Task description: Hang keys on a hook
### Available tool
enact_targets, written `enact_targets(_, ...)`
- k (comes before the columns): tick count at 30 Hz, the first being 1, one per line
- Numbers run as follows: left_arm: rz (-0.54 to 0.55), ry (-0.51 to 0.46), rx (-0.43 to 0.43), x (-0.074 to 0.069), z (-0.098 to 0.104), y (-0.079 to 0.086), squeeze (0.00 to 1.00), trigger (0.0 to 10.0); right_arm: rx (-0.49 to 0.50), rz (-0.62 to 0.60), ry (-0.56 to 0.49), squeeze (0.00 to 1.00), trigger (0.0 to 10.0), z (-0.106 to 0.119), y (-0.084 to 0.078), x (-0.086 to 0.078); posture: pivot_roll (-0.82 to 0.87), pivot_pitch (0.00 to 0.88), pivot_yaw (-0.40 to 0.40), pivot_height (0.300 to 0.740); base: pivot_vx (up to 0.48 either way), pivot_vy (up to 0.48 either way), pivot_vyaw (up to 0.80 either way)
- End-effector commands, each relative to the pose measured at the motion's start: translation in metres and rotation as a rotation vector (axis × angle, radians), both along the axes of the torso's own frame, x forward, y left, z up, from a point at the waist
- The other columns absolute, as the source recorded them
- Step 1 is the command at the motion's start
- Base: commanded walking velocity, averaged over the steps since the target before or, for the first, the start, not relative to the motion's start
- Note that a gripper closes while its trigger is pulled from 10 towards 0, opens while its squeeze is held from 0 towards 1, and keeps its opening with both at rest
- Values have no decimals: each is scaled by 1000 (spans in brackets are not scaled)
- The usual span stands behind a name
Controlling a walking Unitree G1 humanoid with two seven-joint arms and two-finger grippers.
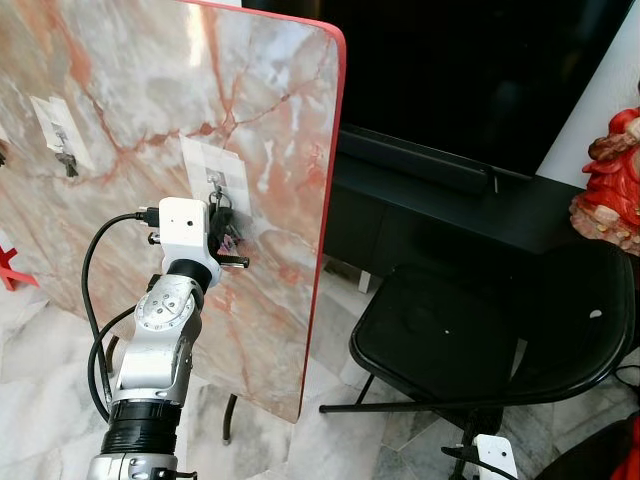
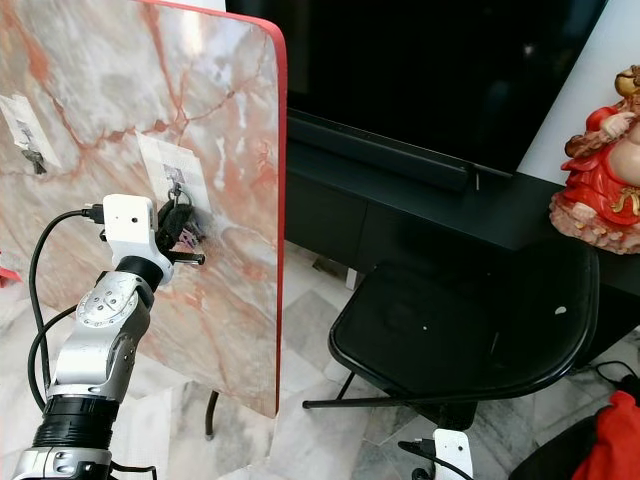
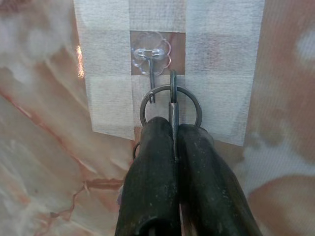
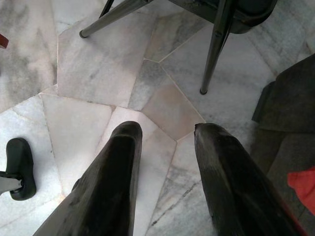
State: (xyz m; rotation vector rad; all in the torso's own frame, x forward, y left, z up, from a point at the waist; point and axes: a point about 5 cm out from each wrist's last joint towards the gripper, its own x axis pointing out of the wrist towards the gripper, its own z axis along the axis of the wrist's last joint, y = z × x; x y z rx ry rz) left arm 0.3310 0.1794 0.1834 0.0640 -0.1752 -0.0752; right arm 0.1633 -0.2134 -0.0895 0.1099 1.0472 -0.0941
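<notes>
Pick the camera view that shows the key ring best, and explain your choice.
The left wrist view: the key ring sits close up, looped at the hook, pinched by the left gripper. Both eye views show it small, half hidden behind the gripper.

We see the board [image 1: 150,150] standing at our left with a hook [image 3: 150,61] on its face and our left gripper [image 3: 172,137] up against it, the chair [image 1: 480,340] to the right, a cabinet [image 1: 440,215] behind that
</notes>
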Motion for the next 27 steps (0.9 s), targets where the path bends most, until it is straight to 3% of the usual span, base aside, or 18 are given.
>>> enact_targets(1,-15,9,-14,0,-2,-2,0,10000,-15,-2,5,0,10000,1,-6,0,60,0,-99,740,0,0,0)
enact_targets(7,-21,16,-26,0,-3,-3,0,10000,-17,-2,6,0,10000,1,-7,0,58,0,-101,740,0,0,0)
enact_targets(8,-22,17,-25,0,-3,-3,306,10000,-17,-2,6,0,10000,1,-7,0,57,0,-101,740,0,0,0)
enact_targets(9,-22,17,-25,0,-3,-3,306,10000,-18,-2,6,0,10000,1,-7,0,57,0,-101,740,0,0,0)
enact_targets(10,-22,16,-25,0,-3,-3,373,10000,-18,-2,6,0,10000,1,-7,0,58,0,-103,740,0,0,0)
enact_targets(27,-1,15,-30,-1,-5,-1,388,10000,-22,5,7,0,10000,1,-8,0,58,0,-106,740,0,0,0)
